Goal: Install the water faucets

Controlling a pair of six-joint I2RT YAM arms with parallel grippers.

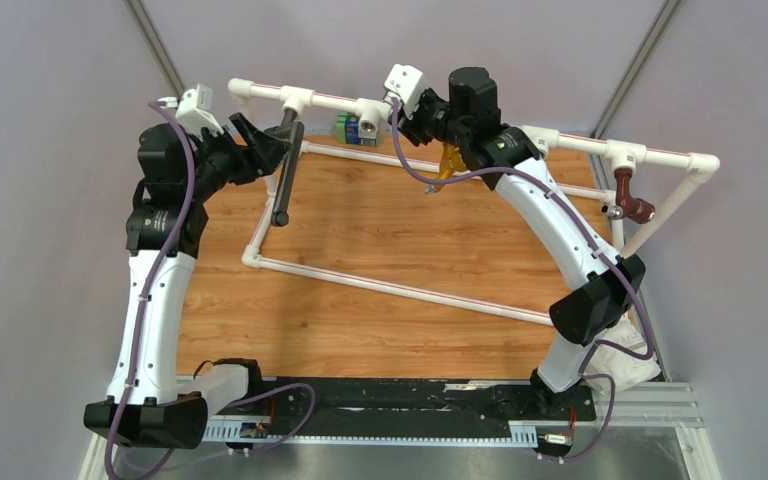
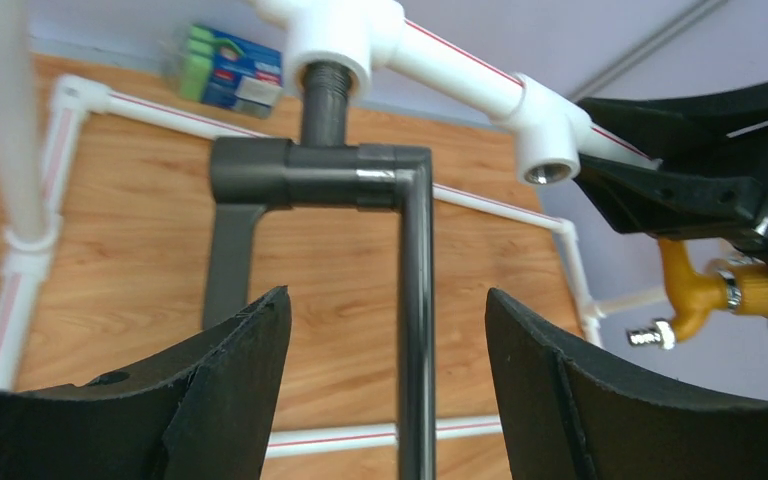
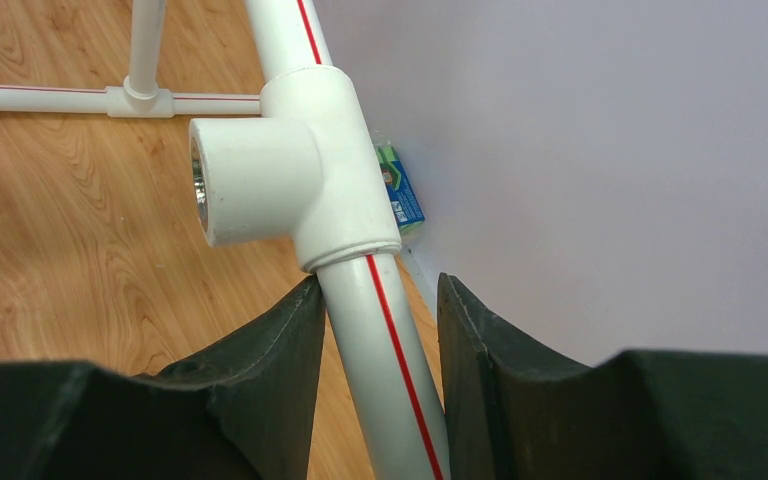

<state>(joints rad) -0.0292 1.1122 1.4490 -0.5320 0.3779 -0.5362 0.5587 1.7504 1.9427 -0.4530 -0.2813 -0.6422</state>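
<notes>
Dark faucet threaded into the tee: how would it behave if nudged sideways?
The dark faucet looks like rigid, glossy metal: probably stiff, fairly heavy and slippery. Its thread sits in the white tee, so a nudge would likely turn it rather than drop it.

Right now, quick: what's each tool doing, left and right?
Left tool: open, fingers either side of the dark faucet, not gripping it.
Right tool: closed on the white pipe.
</notes>
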